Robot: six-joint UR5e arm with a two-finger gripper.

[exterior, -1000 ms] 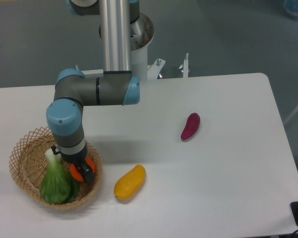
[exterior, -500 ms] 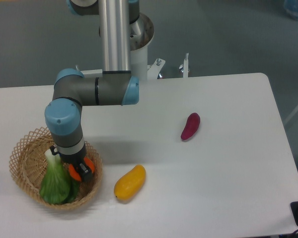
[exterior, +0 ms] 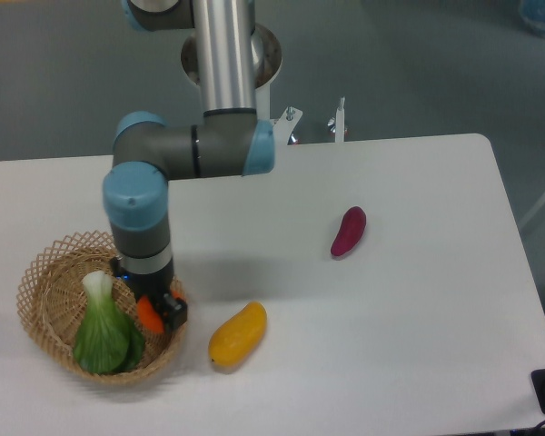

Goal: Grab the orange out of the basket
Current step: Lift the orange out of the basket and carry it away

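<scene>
- One thing changed in the last second: the arm swung a bit to the right and seems to have come up, taking the gripper and the orange with it. Earlier the orange sat lower inside the basket, tucked against the bok choy; now it's over by the right rim.
- Gripper is pinching the orange, with a black finger on its right side and only a sliver of red-orange showing beside it.
- My read is the grab took and the lift-out is underway. Can't tell from this angle whether the orange is fully clear of the rim yet.
- Basket sits at the near left of the table. The bok choy lies in it, leaves toward the near side and white stalk pointing far. The rest of the basket floor I can see is bare wicker.
- Outside the basket: a yellow mango just right of it on the table, and a purple eggplant-looking thing well apart, further right.
</scene>
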